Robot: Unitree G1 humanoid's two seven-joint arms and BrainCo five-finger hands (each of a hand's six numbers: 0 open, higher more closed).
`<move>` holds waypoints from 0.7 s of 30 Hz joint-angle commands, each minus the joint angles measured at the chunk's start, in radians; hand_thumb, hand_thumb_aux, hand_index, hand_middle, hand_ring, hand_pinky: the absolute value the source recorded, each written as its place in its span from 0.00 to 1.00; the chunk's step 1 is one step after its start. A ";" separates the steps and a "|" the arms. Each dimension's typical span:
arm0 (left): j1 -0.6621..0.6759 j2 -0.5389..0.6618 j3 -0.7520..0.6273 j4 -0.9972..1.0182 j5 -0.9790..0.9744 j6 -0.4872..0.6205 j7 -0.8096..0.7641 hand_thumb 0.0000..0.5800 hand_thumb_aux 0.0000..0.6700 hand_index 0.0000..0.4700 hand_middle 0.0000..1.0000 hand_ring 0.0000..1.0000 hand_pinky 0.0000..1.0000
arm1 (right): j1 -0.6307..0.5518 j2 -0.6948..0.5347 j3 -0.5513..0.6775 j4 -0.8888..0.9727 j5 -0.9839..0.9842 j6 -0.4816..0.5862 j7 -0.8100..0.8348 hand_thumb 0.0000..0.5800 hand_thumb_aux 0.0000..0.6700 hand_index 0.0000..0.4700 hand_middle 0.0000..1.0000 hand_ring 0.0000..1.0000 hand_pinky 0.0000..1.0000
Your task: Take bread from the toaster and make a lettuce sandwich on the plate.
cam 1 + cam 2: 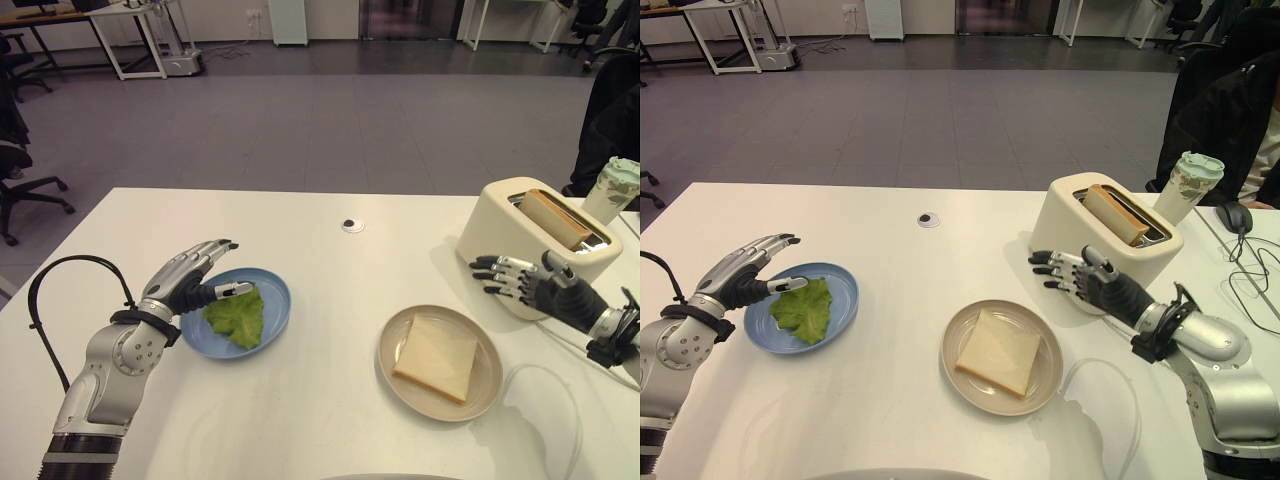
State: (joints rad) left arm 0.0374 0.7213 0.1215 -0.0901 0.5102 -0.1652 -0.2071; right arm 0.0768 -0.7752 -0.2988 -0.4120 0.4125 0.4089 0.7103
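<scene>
Bread (436, 356) lies flat on the tan plate (489, 372) near the table's (330, 270) front edge, a single slice serving as the sandwich base. A second slice (553, 218) stands in the toaster (495, 235) slot, its top above the rim where a hand could pinch it. The lettuce (236, 315) sits in a blue dish (272, 298) well to the left of the plate, so each hand has its own stock on its own side (a sensible split, as far as I can judge).

The left hand (185, 275) hangs over the dish's near-left rim, fingers stretched out above the leaf and thumb tip just at its edge. It grasps nothing; the pose looks like the approach to a pinch on the lettuce, which I take to be the step in hand.

The right hand (535, 285) is held raised in front of the toaster, between it and the plate, palm down and fingers spread toward the left. It is released and empty, close to the toaster's side, though contact is hard to tell.

A lidded cup (612, 190) stands just behind the toaster, near enough to be knocked when the second slice is lifted.
</scene>
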 commanded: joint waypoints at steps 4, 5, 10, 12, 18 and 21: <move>-0.011 0.036 -0.043 0.063 0.062 0.015 -0.010 0.00 0.00 0.00 0.00 0.00 0.00 | -0.046 -0.042 -0.050 -0.008 -0.109 -0.094 -0.050 0.00 0.00 0.00 0.00 0.00 0.00; -0.016 0.050 -0.061 0.080 0.095 0.030 -0.022 0.00 0.00 0.00 0.00 0.00 0.00 | -0.046 -0.024 -0.051 -0.016 -0.095 -0.090 -0.059 0.00 0.00 0.00 0.00 0.00 0.00; -0.065 0.120 -0.174 0.108 0.272 0.096 -0.105 0.00 0.00 0.00 0.00 0.00 0.00 | -0.013 0.099 -0.041 -0.057 -0.011 -0.055 -0.111 0.00 0.00 0.00 0.00 0.00 0.00; -0.086 0.131 -0.203 0.121 0.313 0.102 -0.112 0.00 0.00 0.00 0.00 0.00 0.00 | 0.000 0.143 -0.037 -0.077 0.014 -0.044 -0.135 0.00 0.00 0.00 0.00 0.00 0.00; -0.142 0.138 -0.288 0.212 0.397 0.095 -0.089 0.00 0.00 0.00 0.00 0.00 0.00 | 0.030 0.236 -0.054 -0.130 0.113 -0.009 -0.185 0.00 0.00 0.00 0.00 0.00 0.00; -0.154 0.140 -0.313 0.253 0.418 0.084 -0.066 0.94 0.75 0.75 0.00 0.00 0.00 | 0.034 0.248 -0.059 -0.156 0.154 0.007 -0.195 0.00 0.00 0.00 0.00 0.00 0.00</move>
State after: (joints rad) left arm -0.1030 0.8455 -0.1661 0.1348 0.9111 -0.0718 -0.2848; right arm 0.1048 -0.5354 -0.3474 -0.5498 0.5397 0.3941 0.5241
